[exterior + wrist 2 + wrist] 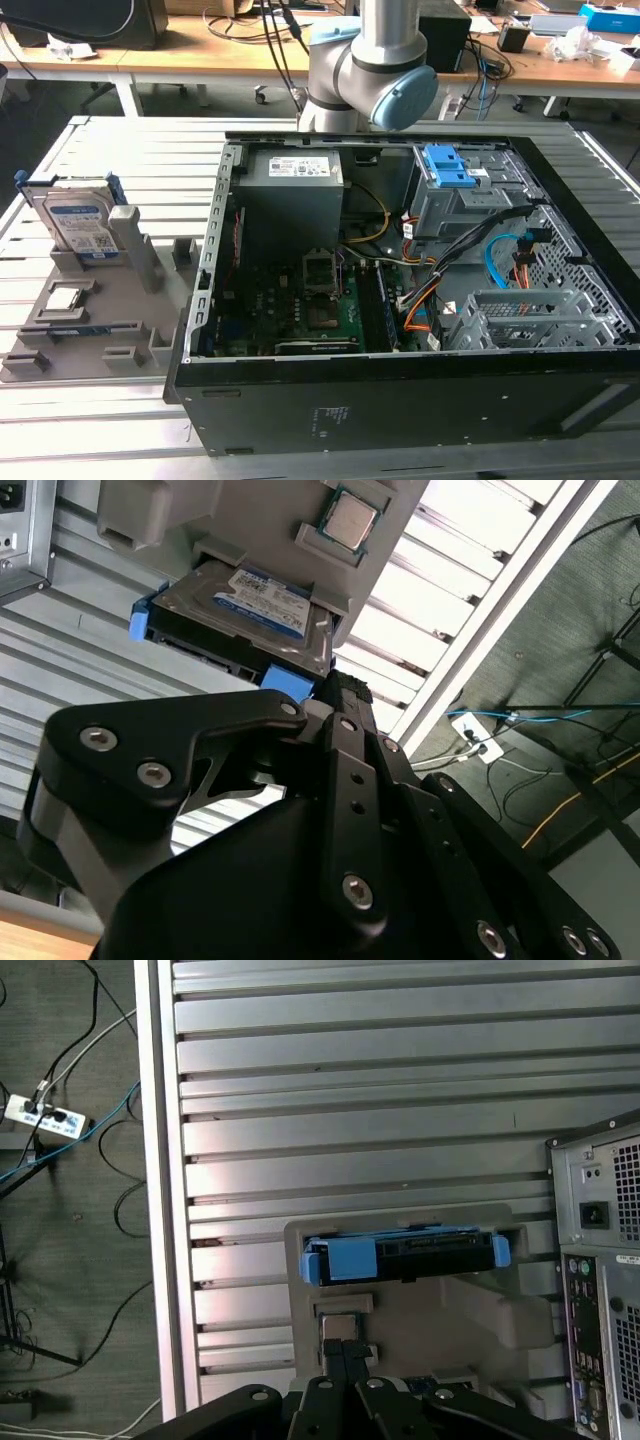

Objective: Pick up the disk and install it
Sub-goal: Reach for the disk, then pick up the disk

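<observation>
Exterior view: the disk is seen standing on edge in a grey holder on the slatted table, at about 9 o'clock from the open computer case as that view has it. It has not yet been lifted. The arm is seen at 12 o'clock, behind the case, so the disk lies at roughly 8 o'clock from it. The grey drive cage with blue latches sits inside the case at about 2 o'clock, with no disk seen in it.

In both wrist views the gripper is shown apart from the disk, fingertips drawn together with nothing between them. The disk is judged to lie ahead of the fingertips, just past the processor chip seated in the same holder. Its long blue-framed edge runs crosswise to the line from fingertips to disk, label face turned aside.
</observation>
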Robot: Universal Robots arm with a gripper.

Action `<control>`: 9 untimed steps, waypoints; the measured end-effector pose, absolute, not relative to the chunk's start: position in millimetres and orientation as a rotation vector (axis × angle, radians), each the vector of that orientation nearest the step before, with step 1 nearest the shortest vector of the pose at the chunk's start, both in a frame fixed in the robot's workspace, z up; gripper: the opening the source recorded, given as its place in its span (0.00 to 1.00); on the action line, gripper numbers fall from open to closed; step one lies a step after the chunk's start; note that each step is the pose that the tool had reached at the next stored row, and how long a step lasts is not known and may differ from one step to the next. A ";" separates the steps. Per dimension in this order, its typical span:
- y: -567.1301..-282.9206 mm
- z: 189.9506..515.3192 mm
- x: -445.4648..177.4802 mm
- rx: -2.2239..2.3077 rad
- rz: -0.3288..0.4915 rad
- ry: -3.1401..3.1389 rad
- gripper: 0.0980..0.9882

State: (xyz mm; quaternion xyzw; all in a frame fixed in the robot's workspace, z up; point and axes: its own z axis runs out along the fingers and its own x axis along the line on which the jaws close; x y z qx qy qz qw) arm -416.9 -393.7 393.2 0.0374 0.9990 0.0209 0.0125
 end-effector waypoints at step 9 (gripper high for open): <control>-393.7 393.2 -417.3 0.117 0.065 3.114 0.01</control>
